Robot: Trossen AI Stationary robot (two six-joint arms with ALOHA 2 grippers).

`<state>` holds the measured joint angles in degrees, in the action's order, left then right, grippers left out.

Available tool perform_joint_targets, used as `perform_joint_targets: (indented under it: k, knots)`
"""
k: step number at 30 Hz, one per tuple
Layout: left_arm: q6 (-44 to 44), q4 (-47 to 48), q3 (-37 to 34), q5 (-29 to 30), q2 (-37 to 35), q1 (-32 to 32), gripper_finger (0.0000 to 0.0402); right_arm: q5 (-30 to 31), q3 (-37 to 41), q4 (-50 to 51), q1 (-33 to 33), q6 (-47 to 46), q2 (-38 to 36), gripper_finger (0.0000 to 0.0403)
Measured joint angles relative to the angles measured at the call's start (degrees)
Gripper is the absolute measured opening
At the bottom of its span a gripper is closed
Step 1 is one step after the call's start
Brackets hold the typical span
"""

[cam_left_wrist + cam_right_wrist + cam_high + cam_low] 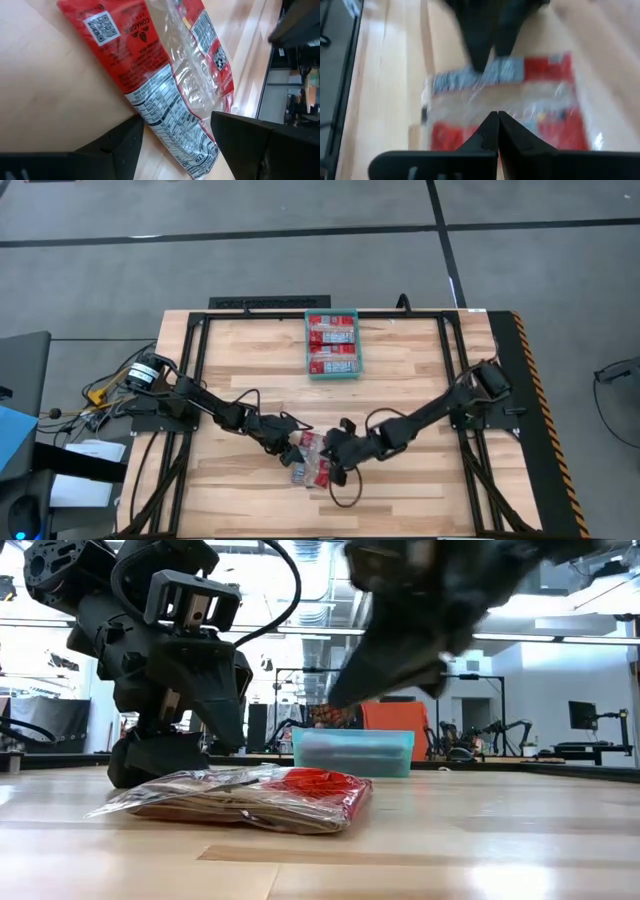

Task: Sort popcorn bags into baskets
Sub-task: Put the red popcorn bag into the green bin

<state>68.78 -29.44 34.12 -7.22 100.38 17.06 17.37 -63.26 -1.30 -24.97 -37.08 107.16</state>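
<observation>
On the wooden worktop (400, 380), a clear-wrapped pack of red popcorn bags (311, 460) lies near the front edge, about midway between left and right. In the low view it lies flat, with its red end toward the right of the picture. Both arms reach in to it from opposite sides.

The left end effector (291, 450) is down at the pack's left end, fingers (120, 145) spread apart on either side of that end; the wrist view shows the nutrition-label end of the wrapper between them, not yet pinched.

The right end effector (338, 452) is at the pack's right side, just above it. Its two fingers (492, 131) are pressed together with nothing between them.

Far from the arms, near the worktop's back edge and about midway across, sits the teal basket (333, 373), with red popcorn bags (332, 344) lying flat inside, filling it.
</observation>
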Motion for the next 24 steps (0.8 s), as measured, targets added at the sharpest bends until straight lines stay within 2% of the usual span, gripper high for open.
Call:
perform_joint_targets:
  k: [5,12,24]
  knots:
    - [0.96,0.47,-0.01,2.07,-0.01,0.04,0.0223,1.14,0.17,1.83,-3.70,-3.23,3.09,0.0014]
    - [2.42,0.17,-0.06,4.22,0.01,0.71,0.0223,0.86,0.03,-4.18,-3.65,-6.62,8.32,0.0028]
    - [2.79,1.78,-0.01,6.20,0.00,0.83,0.0216,-1.86,-0.27,-5.45,2.36,-1.54,8.41,0.0018]
